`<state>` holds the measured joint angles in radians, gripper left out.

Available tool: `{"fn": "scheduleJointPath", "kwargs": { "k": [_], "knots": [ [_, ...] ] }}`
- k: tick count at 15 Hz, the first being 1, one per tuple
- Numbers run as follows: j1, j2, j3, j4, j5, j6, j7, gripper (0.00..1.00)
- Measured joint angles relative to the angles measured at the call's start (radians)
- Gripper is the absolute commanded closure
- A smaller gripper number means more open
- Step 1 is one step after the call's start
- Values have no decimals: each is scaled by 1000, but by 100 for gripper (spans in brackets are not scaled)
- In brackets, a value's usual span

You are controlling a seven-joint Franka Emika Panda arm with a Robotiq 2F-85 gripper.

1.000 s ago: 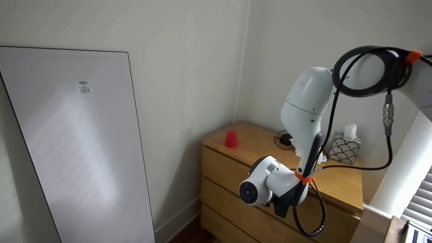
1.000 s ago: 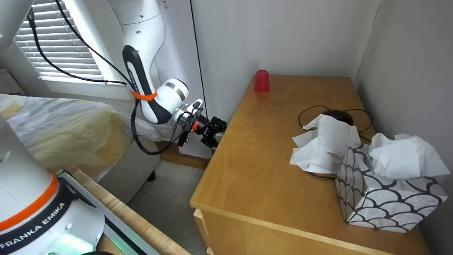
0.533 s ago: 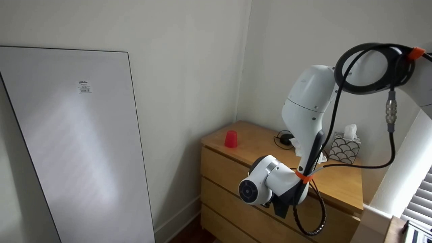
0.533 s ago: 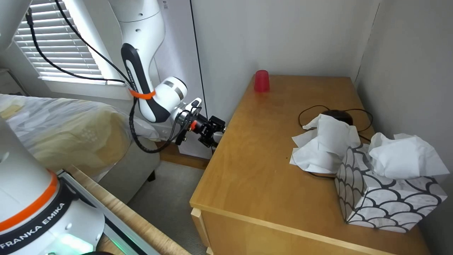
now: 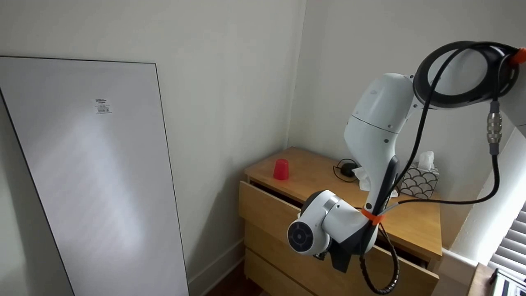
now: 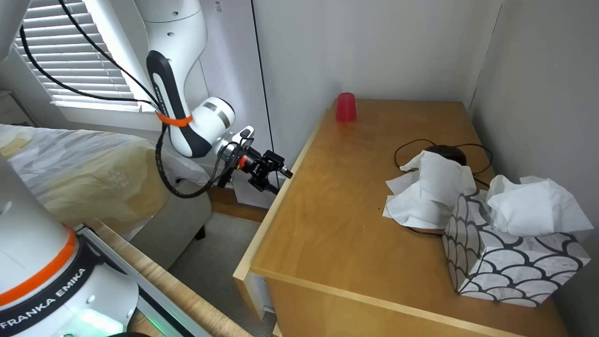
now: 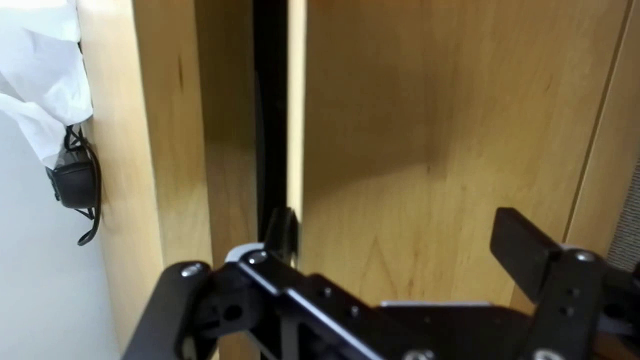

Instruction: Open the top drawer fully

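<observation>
The wide, shallow light-oak top drawer (image 5: 267,211) stands partly open, uppermost in the boxy light-oak dresser (image 6: 327,224), its plain handleless front out from the body and a dark slot (image 7: 270,125) showing behind its upper edge; more travel probably remains. The black, two-fingered metal gripper (image 7: 394,222) has its fingers (image 7: 522,250) spread apart, one at that upper edge, seemingly hooked into the slot, the other before the oak face; whether this second one touches is hard to tell. As the hold reads as a hook rather than a pinch, the pull should run straight outward and level, with the hooked tip low enough not to ride off the edge. Pressing down could bind the drawer, and an off-centre tug could rack its front. Slowing towards the stop is wise: on the dresser's flat top a red, tapered, plastic-looking cup (image 6: 346,107) stands near a front corner and might shift with a jolt
</observation>
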<state>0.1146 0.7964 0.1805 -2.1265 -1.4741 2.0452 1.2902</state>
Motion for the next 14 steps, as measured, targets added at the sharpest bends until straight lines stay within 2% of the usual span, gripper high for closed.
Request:
{"fn": "scheduleJointPath", "kwargs": {
  "k": [7,14],
  "knots": [
    [24,-53,96,-45,79,55,0,0],
    [60,-115,131,-94,134,187,-17,0]
  ]
}}
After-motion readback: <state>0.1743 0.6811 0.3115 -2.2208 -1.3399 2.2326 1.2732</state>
